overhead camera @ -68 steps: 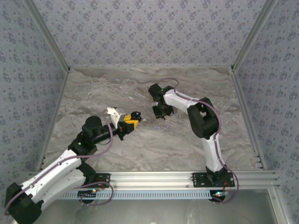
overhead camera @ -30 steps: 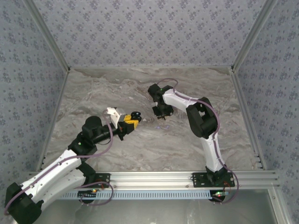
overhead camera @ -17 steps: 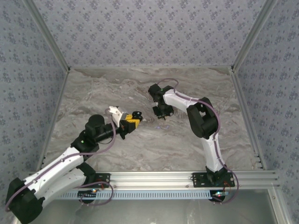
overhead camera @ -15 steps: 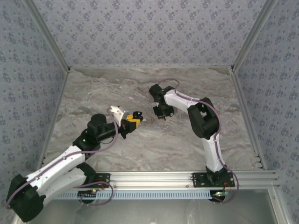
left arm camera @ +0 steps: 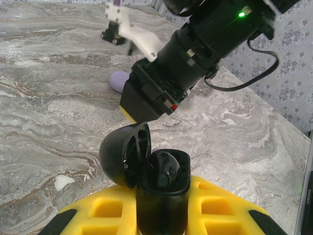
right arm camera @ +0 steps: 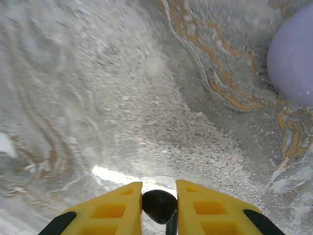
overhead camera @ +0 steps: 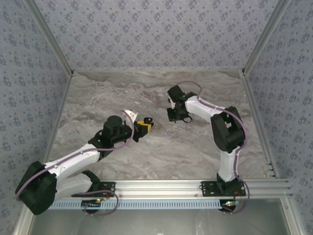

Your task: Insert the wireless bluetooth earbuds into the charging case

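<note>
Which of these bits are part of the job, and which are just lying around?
In the job:
- black charging case, lid open, held in the left gripper
- black earbud, pinched in the right gripper

Lying about:
- lilac rounded piece on the table
- small white speck

marbled table [overhead camera: 98, 93], floral-patterned walls [overhead camera: 146, 29]

The left arm [overhead camera: 73, 159] and right arm [overhead camera: 226, 164] share white shells and black joints, with thin lilac cables [overhead camera: 243, 128] looped alongside. The fingers [left arm camera: 215, 205] are yellow with square hollows. A green light [left arm camera: 240, 14] glows on a black wrist.
</note>
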Controlling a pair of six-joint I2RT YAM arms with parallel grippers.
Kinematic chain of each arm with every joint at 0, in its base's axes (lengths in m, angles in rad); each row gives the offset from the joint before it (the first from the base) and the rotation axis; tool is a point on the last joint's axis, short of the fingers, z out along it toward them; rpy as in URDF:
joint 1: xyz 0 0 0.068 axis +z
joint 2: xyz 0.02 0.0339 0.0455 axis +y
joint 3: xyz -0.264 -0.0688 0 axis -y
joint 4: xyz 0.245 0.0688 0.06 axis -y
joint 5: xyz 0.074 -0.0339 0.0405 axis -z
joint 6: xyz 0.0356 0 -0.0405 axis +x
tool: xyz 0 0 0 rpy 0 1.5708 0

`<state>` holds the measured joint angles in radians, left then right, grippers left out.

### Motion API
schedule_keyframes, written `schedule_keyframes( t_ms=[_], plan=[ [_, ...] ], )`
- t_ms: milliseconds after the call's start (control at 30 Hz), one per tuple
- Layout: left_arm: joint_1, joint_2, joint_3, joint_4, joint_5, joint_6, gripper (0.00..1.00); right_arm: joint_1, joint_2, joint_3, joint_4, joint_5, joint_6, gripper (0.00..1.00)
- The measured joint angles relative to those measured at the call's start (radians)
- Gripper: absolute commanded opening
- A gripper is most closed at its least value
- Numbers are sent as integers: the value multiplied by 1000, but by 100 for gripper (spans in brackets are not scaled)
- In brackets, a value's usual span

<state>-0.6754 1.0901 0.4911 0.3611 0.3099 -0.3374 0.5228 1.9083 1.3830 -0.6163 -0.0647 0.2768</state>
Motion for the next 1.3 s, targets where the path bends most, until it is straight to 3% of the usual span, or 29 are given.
schedule_keyframes(
  t_ms=[833, 1300],
  plan=[
    [0, 71, -11, 261, -23, -107, 19, 6, -449, -79, 228, -241, 23, 22],
    [0, 69, -10, 354, 9, -147, 19, 92, -541, -58, 261, -334, 22, 23]
  ],
)
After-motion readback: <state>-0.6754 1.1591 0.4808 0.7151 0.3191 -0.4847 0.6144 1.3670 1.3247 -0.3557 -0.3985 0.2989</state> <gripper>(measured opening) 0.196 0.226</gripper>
